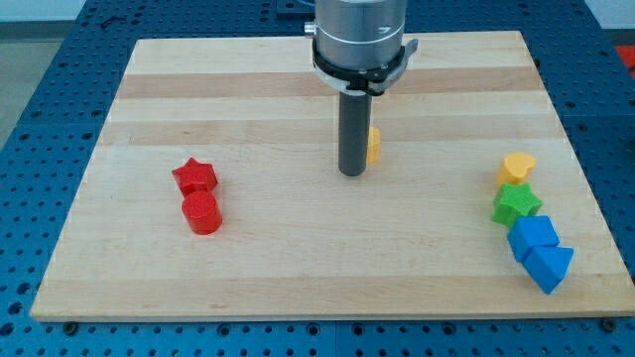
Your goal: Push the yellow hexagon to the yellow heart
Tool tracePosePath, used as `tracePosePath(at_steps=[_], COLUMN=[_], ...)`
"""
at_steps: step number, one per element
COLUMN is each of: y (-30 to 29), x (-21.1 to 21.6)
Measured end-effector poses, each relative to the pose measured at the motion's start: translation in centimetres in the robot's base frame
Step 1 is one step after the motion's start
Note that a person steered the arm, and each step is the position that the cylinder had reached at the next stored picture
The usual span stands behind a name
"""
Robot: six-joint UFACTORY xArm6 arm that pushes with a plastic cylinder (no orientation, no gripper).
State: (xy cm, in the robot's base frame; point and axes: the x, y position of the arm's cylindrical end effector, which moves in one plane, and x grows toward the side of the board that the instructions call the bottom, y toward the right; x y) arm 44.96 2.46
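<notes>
Taking my tip (352, 174) as the landmark: nearest the view's bottom, far to its right, lie two blue blocks (541, 252), a green star (516, 205) and the yellow heart (517, 167). Left sit a red cylinder (202, 212) and red star (194, 177). The yellow hexagon (373, 145) touches the tip's right side, partly hidden. No fingers; no writing.

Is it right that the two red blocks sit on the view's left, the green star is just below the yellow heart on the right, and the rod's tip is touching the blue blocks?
Not quite. In the camera view my tip is mid-board beside the yellow hexagon, far from the blue blocks. The red blocks, green star and yellow heart are as you said.
</notes>
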Motion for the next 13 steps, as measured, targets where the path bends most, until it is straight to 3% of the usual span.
tracePosePath(at_steps=[3, 6, 9, 12, 13], y=[-2.6, 4.9, 4.0, 2.6, 3.0], x=[-1.3, -1.4, -1.8, -6.0, -9.5])
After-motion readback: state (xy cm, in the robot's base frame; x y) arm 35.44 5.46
